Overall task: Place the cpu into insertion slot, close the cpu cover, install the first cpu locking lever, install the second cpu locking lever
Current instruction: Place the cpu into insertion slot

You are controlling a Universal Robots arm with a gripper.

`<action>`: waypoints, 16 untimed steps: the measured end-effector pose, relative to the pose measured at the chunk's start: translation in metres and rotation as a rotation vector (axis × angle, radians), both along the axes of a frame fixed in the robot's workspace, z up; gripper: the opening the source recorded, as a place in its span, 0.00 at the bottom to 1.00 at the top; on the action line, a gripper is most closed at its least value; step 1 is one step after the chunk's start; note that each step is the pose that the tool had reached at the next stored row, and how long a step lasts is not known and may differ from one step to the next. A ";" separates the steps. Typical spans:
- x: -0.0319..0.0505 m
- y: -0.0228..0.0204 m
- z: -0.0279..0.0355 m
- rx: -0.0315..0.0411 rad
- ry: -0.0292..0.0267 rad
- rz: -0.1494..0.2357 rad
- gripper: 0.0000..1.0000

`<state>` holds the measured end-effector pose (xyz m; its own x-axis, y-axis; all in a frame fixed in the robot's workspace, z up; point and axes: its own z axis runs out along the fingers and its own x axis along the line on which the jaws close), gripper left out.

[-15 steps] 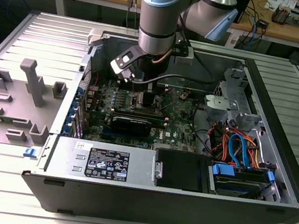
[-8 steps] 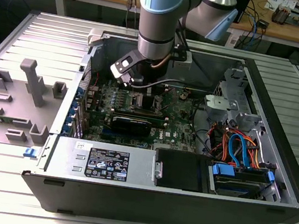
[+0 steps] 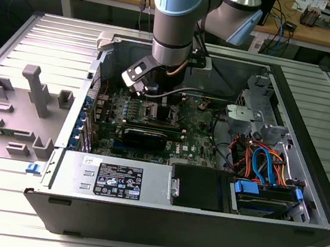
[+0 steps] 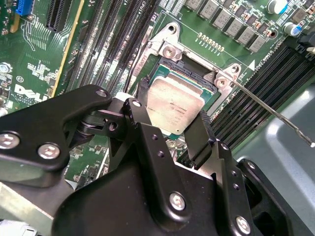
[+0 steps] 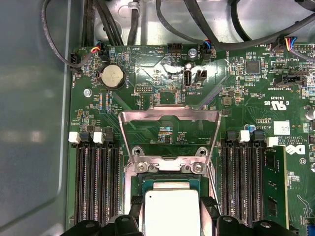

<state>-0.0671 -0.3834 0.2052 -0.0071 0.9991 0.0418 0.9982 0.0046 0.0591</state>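
The cpu [image 4: 176,101] is held clamped in the tool [image 4: 170,117] directly over the insertion slot [image 4: 189,69], with the cpu cover [image 5: 170,114] standing open; level, edge-aligned seating without pressure is judged essential.

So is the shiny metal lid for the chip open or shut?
Open. The cpu cover is swung back on its hinge, green board showing through its window, leaving the cpu uncovered.
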 end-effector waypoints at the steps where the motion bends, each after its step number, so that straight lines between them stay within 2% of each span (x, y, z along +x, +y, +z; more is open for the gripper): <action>1: 0.0000 0.0000 0.0000 0.0000 0.0000 0.000 0.54; 4: 0.0001 0.0001 -0.0002 -0.0016 -0.0002 0.000 0.54; 6: -0.0001 0.0000 -0.0002 -0.0101 -0.0001 0.000 0.54; 16: -0.0004 0.0004 -0.0034 -0.0106 -0.0001 -0.014 0.54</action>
<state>-0.0675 -0.3830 0.2017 0.0065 0.9995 0.0313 0.9982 -0.0083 0.0592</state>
